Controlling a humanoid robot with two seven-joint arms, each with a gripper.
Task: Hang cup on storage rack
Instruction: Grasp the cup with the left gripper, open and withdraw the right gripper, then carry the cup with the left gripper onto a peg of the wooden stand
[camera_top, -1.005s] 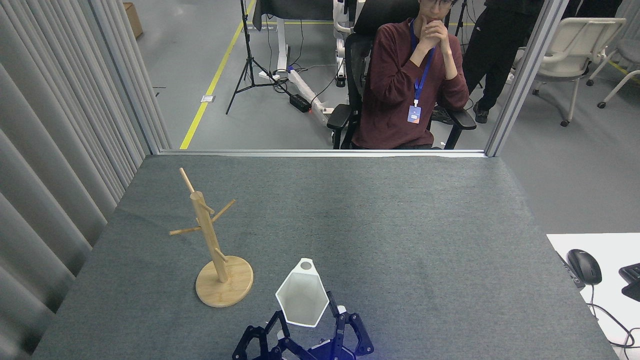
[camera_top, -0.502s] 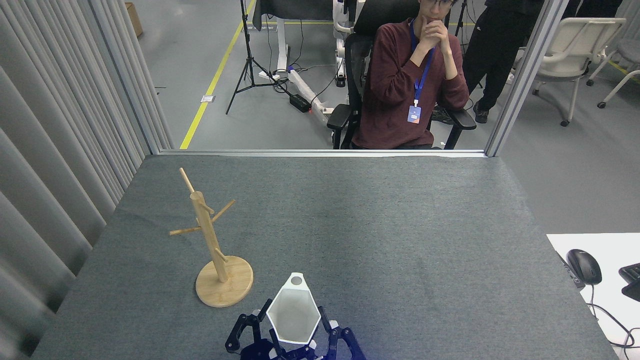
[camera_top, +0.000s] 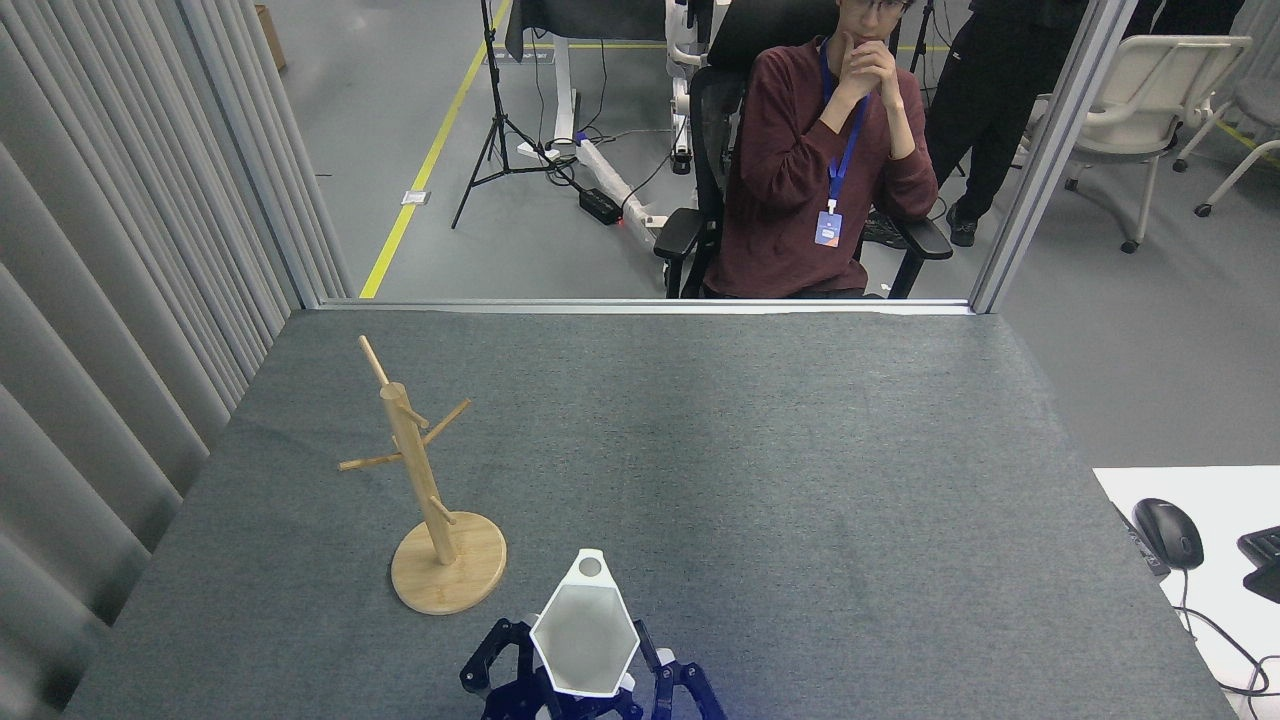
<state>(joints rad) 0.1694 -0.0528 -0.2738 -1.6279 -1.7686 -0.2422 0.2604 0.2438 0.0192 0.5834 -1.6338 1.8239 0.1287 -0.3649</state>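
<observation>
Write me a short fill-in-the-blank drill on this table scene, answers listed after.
1. The cup has a rim with ____ sides.
2. The rack stands to the ____ of the cup in the view.
3. The rack's pegs hold ____ cups.
4. The hole in the cup's handle has a ____ shape.

Missing words: six; left; no; round
</observation>
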